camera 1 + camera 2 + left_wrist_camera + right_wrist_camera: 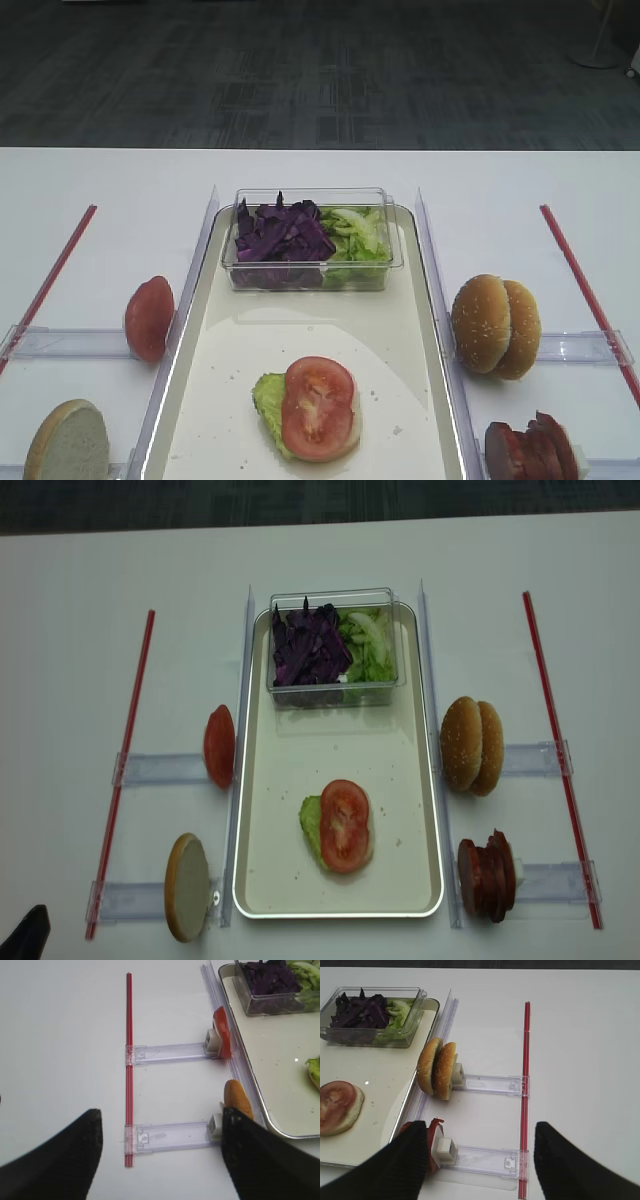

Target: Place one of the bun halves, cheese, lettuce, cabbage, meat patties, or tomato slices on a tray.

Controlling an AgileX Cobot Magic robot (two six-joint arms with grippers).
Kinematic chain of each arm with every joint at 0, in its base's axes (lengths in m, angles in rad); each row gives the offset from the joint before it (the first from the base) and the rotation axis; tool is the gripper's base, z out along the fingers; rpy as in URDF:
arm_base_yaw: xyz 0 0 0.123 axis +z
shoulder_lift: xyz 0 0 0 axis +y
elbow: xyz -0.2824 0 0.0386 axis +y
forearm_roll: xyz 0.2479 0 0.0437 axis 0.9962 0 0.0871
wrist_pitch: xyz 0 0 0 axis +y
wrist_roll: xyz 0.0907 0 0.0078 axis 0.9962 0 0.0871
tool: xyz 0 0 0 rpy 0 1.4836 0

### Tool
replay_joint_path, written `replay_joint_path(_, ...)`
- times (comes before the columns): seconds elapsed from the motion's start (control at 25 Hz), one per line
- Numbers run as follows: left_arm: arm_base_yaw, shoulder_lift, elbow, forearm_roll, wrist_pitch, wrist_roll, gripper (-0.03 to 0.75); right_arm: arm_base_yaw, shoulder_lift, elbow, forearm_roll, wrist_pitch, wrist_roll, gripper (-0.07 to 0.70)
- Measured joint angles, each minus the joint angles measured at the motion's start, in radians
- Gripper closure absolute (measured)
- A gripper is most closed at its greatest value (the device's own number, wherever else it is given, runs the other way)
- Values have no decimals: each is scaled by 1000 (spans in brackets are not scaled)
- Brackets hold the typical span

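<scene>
Between placements, by the look of it: left hand [160, 1155] spread wide and empty above the counter's left side, right hand [477, 1160] likewise agape, grasping nothing. On the tray [400, 350], toward its near edge: lettuce [268, 398], then a tomato slice [318, 407] lying flat, face up, slightly longer toward the far edge. Next move probably calls for a patty [530, 445] near the right near corner, pinched on edge.

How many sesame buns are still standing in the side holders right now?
3: two bun halves pressed together in the right rear holder, one bun half in the left front holder. Another may sit hidden under the tomato slice.
</scene>
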Motion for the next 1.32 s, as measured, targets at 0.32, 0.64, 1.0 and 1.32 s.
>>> replay_joint_path(0.32, 2, 0, 0, 0, 0, 0, 240, 0, 0, 0, 0, 0, 0, 148)
replay_joint_path(0.64, 2, 0, 0, 0, 0, 0, 240, 0, 0, 0, 0, 0, 0, 147)
replay_joint_path(1.0, 2, 0, 0, 0, 0, 0, 240, 0, 0, 0, 0, 0, 0, 148)
replay_joint_path(1.32, 2, 0, 0, 0, 0, 0, 240, 0, 0, 0, 0, 0, 0, 147)
